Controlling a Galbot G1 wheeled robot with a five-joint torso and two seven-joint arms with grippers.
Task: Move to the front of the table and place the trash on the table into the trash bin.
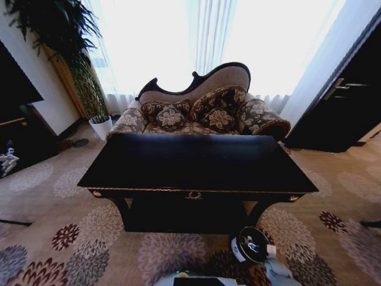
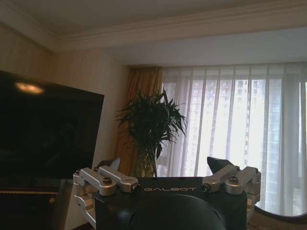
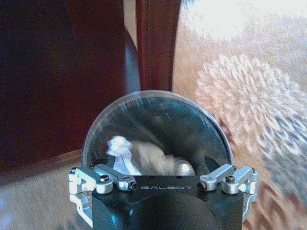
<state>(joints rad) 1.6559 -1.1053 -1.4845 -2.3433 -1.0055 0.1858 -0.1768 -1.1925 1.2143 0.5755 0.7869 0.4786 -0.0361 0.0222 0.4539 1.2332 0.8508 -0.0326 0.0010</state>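
Observation:
The glossy black table (image 1: 196, 164) with gold trim stands straight ahead of me. The round dark trash bin (image 1: 250, 245) sits on the carpet by the table's front right leg. My right gripper (image 3: 157, 162) hangs open just above the bin's rim (image 3: 96, 129), holding nothing. Inside the bin lie a crumpled white paper wad (image 3: 136, 154) and a greyish metallic can (image 3: 184, 168). In the head view my right arm (image 1: 280, 271) reaches toward the bin. My left gripper (image 2: 165, 165) is open and empty, raised and facing the window.
A patterned sofa (image 1: 202, 113) stands behind the table. A white plant pot (image 1: 100, 126) with a tall plant sits at the back left, and a dark door stands at the right. Flowered carpet lies all around. The table leg (image 3: 156, 43) rises close behind the bin.

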